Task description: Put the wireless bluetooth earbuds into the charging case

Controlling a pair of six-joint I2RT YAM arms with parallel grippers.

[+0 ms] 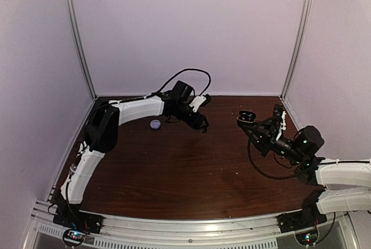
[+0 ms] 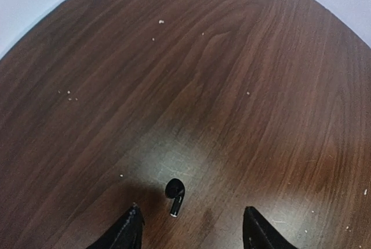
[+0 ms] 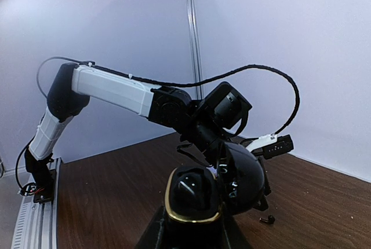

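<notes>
My left tool [image 2: 194, 234] stands spread, its two fingers [image 2: 130, 230] low over the counter [image 2: 232, 87] and touching nothing. Just ahead of them, between their lines, lies the black earbud [image 2: 175, 196], nearer the finger at the left of the wrist view. Its head points away from me and its stem back toward me, so the long axis runs across the closing line. I judge that the next move calls for a short advance and descent, shifted slightly to centre the earbud, before any pinch. Pale specks [image 2: 69, 94] are scattered farther out. A lilac disc [image 1: 155, 124] rests on the counter beside my left arm. My right tool [image 3: 194, 229], well apart to the right, is pinching the open charging case [image 3: 194, 194], lid hinged back. The left arm is plainly the nearer to the earbud.
</notes>
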